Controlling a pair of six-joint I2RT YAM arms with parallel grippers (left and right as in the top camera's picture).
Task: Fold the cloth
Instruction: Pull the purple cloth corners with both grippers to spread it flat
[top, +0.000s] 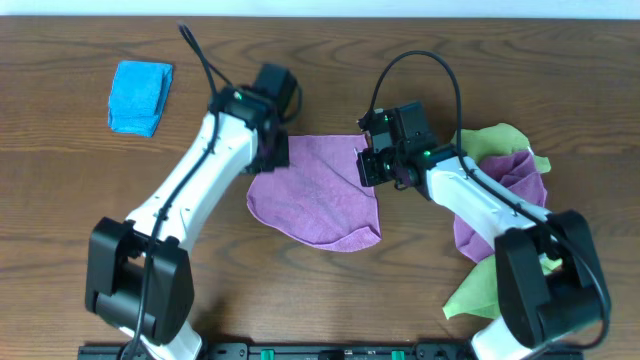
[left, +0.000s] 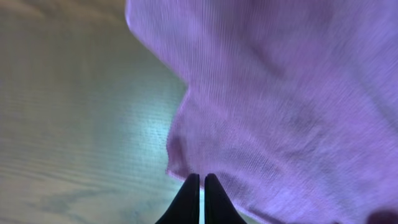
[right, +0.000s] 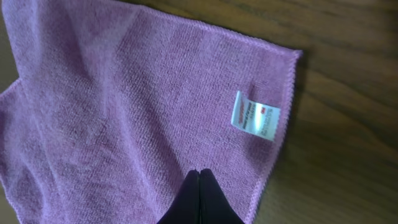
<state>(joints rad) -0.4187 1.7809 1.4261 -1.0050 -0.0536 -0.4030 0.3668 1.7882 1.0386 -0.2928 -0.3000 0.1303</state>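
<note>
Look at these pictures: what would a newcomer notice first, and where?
A purple cloth lies spread mid-table, with the left gripper at its left edge and the right gripper near its labelled corner. A folded blue cloth sits far left, and a heap of green and purple cloths lies right.

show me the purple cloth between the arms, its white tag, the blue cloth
purple cloth (top: 315, 195): overhead view, its flat middle
white tag (right: 255, 116): right wrist view, label's centre
blue cloth (top: 140, 97): overhead view, its folded middle

we see the cloth (top: 315, 200) mid-table (top: 60, 200), a folded cloth (top: 140, 96) well apart to its left, a heap of cloths (top: 505, 175) near its right
</note>
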